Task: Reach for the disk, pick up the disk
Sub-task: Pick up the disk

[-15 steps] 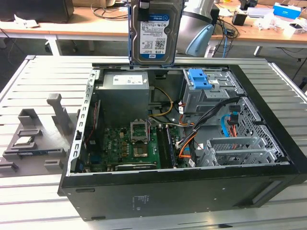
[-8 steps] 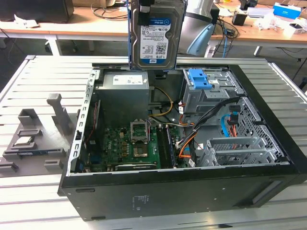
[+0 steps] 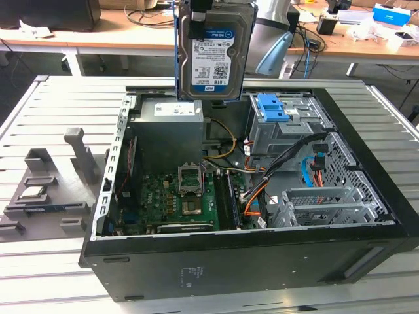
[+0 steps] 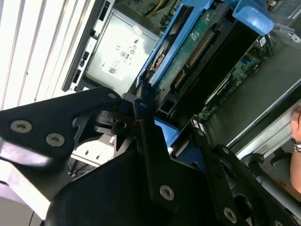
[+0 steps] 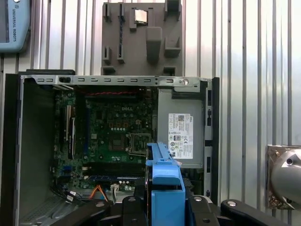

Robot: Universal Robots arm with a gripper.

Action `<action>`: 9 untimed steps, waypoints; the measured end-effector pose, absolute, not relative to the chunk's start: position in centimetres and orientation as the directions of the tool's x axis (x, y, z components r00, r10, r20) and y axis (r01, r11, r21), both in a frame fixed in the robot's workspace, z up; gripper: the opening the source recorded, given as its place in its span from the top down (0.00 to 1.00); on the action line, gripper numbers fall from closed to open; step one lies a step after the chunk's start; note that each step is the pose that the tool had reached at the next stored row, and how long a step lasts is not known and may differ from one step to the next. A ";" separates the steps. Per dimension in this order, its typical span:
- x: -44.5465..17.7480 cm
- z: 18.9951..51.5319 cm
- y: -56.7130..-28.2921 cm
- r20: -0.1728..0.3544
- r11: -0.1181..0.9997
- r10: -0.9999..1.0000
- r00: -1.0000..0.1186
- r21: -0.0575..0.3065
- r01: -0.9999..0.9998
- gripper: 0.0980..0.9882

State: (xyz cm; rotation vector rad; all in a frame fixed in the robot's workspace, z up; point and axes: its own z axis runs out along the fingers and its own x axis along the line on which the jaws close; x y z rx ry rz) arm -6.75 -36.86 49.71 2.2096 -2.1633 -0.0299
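exterior view: disk [image 3: 215, 55] hangs upright, label out, above open case [image 3: 262, 261] | second wrist view: gripper [image 4: 167, 129] pinches disk's blue bracket [image 4: 162, 44] at one end | first wrist view: bracket edge-on in that grasp | handling: likely rigid, dense, shock-sensitive; bracket sides look the safest hold

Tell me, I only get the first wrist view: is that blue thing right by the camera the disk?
Observer: Yes. In the exterior view the disk stands upright with its white-and-blue label facing that camera.
Operator: Is it inside the computer?
Observer: No. The exterior view shows it hanging in the air above the open computer case, over the end with the grey power supply.
Operator: What's on its back?
Observer: The second wrist view shows a green circuit board on that side, edged by the blue bracket.
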 end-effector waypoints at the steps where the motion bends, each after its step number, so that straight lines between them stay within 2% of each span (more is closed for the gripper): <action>1: -6.8 49.7 -37.0 0.021 -0.021 -1.000 0.022 0.049 -0.999 0.70; 9: -6.8 49.7 -38.3 0.022 -0.021 -1.000 0.022 0.049 -0.999 0.70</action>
